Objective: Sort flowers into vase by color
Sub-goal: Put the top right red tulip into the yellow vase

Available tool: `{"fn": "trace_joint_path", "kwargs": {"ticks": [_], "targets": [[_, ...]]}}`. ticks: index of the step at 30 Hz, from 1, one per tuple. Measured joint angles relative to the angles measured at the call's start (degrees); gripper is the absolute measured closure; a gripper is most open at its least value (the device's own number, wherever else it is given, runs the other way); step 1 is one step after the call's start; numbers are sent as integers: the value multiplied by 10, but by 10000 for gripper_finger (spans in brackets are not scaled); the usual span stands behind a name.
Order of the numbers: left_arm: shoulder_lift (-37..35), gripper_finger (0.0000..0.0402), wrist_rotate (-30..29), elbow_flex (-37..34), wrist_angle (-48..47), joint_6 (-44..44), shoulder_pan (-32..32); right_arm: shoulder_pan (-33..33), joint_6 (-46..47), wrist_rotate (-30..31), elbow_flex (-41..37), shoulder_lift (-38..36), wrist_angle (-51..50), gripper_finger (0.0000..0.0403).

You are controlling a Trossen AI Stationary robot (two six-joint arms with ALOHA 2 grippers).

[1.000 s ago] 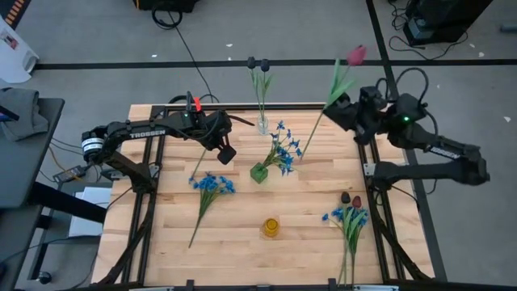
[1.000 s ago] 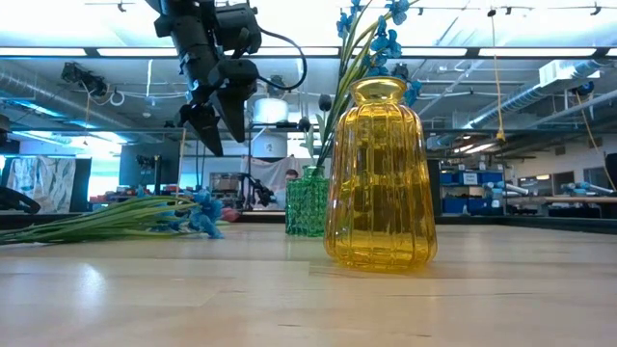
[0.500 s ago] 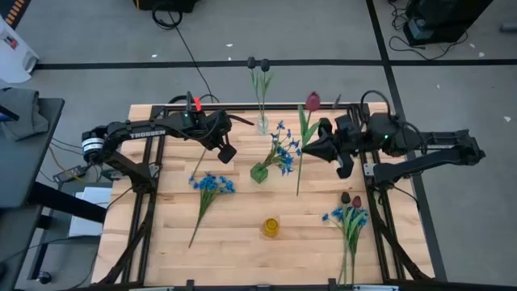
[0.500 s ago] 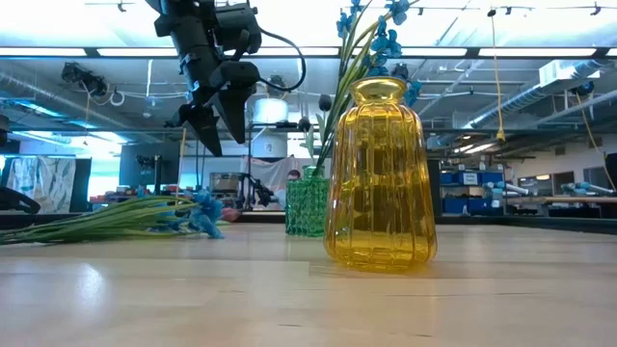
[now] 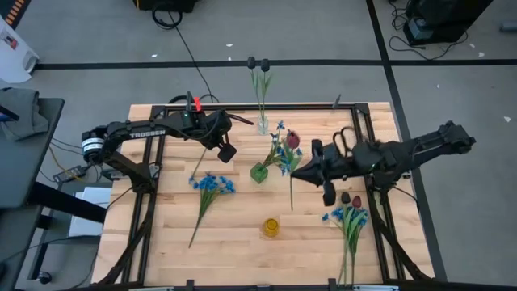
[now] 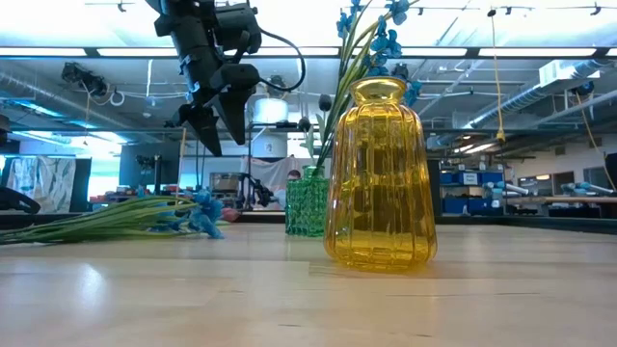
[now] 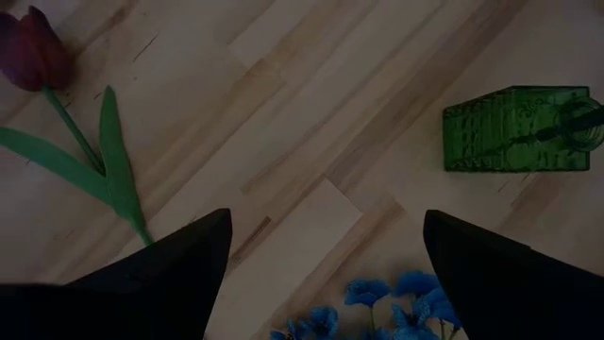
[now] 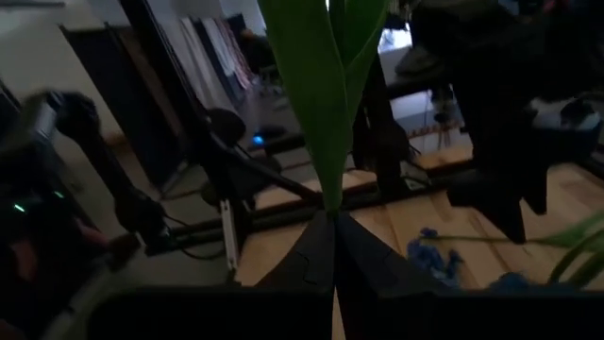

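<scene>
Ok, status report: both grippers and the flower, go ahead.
Right gripper shut on red tulip, beside green vase. Left gripper open, empty, hovering. Blue flowers already in that vase.

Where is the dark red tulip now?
In the high view the red tulip is held by the right gripper, right of the green vase, above the table's middle.

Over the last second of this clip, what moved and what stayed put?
The right hand, shut on the red tulip, swung from over the table's far right part toward its middle, carrying the flower beside the green vase. The left hand stayed open in place; the yellow vase and lying flowers did not move.
</scene>
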Motion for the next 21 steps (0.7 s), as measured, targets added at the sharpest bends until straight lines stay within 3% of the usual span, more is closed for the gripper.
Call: {"fn": "trace_joint_path", "kwargs": {"ticks": [6, 21], "targets": [[0, 46, 0, 0, 0, -1, 0, 43, 0, 61, 0, 52, 11, 394], [0, 46, -5, 0, 0, -27, 0, 90, -1, 139, 0, 167, 122, 394]]}}
